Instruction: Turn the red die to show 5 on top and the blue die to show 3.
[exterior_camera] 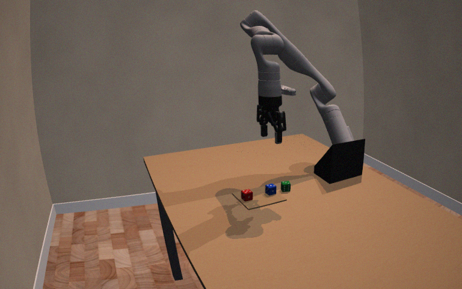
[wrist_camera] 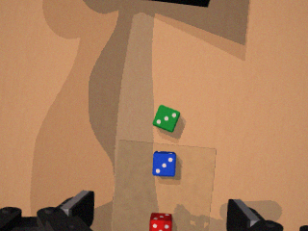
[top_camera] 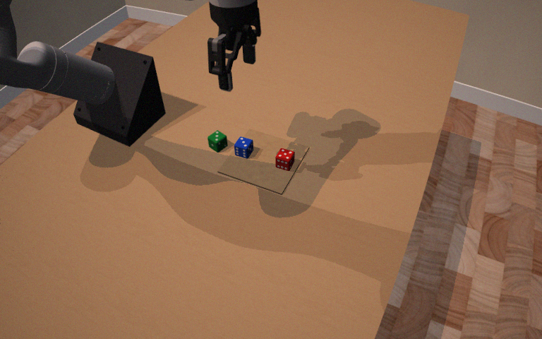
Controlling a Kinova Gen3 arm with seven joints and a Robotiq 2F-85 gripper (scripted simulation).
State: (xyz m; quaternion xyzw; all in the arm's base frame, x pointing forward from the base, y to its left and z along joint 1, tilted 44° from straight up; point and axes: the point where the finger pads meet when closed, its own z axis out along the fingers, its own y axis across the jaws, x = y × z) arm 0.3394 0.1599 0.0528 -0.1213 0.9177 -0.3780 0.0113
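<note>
Showing on red cube die (top_camera: 284,158): five white pips are seen on its top face in the top view; it is placed on the thin tan square mat (top_camera: 261,171), near the mat's right corner, right of frame centre.
Blue cube die (top_camera: 243,147): three pips in a diagonal are shown on top in the wrist view (wrist_camera: 165,164); it is set on the mat near its upper left edge, well apart from the red die.
Green cube die (top_camera: 217,140): three pips are shown on top; it is found just left of the blue die, off the mat, on the brown table top (top_camera: 159,259), not touching it.
Black two-finger gripper (top_camera: 233,71): it is held high above the table at the upper middle of the top view, fingers spread wide, nothing between them.
Black wedge-shaped arm base (top_camera: 137,116): it is seen at the upper left of the top view.
</note>
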